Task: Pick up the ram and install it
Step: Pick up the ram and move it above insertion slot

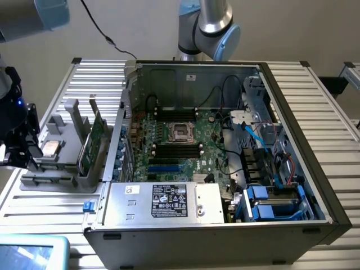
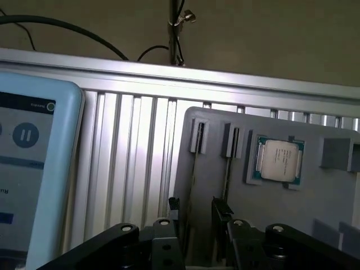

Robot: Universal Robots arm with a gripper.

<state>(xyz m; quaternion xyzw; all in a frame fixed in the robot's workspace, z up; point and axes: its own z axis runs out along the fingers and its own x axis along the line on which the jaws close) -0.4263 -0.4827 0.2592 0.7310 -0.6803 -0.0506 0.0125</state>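
In the exterior view, the ram (image 1: pixel 94 138) is a thin, dark stick. It stands on edge in a grey holder (image 1: pixel 62 169) at the exterior view's left, beside the open computer case (image 1: pixel 298 140). The gripper (image 1: pixel 25 152) hangs at the far left edge of the frame, near the holder and apart from the ram. A silver processor chip (image 1: pixel 50 148) lies on the holder just behind the ram. The motherboard (image 1: pixel 185 149) with its black memory slots lies inside the case, and a tablet (image 1: pixel 31 253) sits at the lower left corner.

In the wrist view, the gripper (image 2: pixel 197 211) has its jaws partly open with nothing clamped. Beyond it the holder (image 2: pixel 281 214) carries two thin board edges (image 2: pixel 193 169) seated in grey slots; I cannot tell which is the ram. The processor chip (image 2: pixel 280 160) sits just beside them, and the tablet (image 2: pixel 39 163) lies across the ribbed table (image 2: pixel 135 152).
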